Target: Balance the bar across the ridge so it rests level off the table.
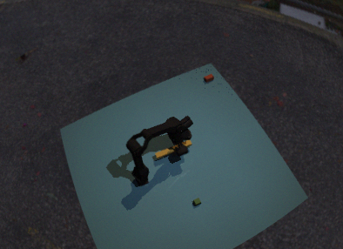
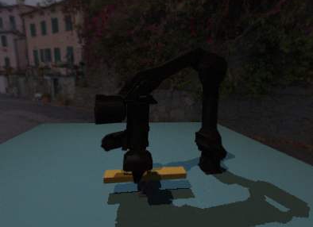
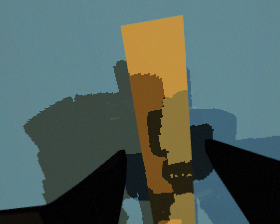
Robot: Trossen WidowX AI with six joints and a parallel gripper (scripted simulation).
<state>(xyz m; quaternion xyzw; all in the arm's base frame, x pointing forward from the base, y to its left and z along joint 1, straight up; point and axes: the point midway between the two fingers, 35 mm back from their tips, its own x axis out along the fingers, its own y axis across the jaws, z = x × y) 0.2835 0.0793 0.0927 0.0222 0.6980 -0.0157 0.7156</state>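
Observation:
The yellow-orange bar [image 1: 164, 153] [image 2: 168, 172] [image 3: 156, 50] is raised off the table, with its shadow apart below it in the exterior view. It looks close to level there. A small reddish part of the ridge [image 2: 142, 193] shows dimly under the bar's middle; the rest is in shadow, and the contact between bar and ridge is hidden. My gripper [image 2: 137, 179] [image 3: 164, 150] points down around the bar's middle and is open. In the wrist view, one finger stands on each side of the bar, with a gap between each fingertip and the bar.
The blue-green table [image 1: 244, 165] [image 2: 59, 151] carries a small red-orange block [image 1: 209, 77] near its far corner and a small green block [image 1: 197, 202] toward the near side. The arm's base [image 1: 140, 176] [image 2: 210, 160] stands beyond one end of the bar.

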